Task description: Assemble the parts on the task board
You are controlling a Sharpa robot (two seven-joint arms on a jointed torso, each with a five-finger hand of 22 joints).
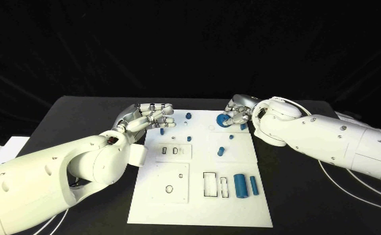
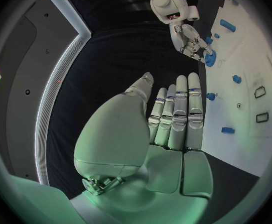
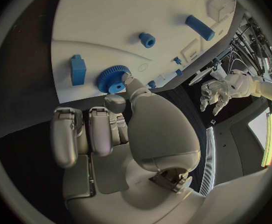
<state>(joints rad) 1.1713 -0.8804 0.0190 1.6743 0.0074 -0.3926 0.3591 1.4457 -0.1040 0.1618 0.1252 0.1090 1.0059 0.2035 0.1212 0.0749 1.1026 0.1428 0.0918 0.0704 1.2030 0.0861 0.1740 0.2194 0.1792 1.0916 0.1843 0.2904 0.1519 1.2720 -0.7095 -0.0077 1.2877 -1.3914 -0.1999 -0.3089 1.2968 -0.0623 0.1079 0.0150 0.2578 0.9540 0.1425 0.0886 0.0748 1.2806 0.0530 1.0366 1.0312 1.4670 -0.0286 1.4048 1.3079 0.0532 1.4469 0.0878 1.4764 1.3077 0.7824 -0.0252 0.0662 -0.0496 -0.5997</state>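
- The right hand (image 1: 235, 113) pinches a blue gear (image 3: 113, 78) between thumb and fingertip at the far edge of the white board (image 1: 190, 202).
- Judged best: keep the gear level and settle it squarely on its seat before letting go.
- The left hand (image 1: 153, 115) hovers spread and empty at the board's other far corner.

One task board (image 1: 202, 202) carrying roughly ten blue parts (image 1: 240, 185) (some hidden).

You have the task board (image 1: 159, 205) lying in the middle of the table (image 1: 309, 202). The gear (image 1: 224, 119) sits at its far edge, two cylinders (image 1: 240, 184) lie side by side near its front right corner.
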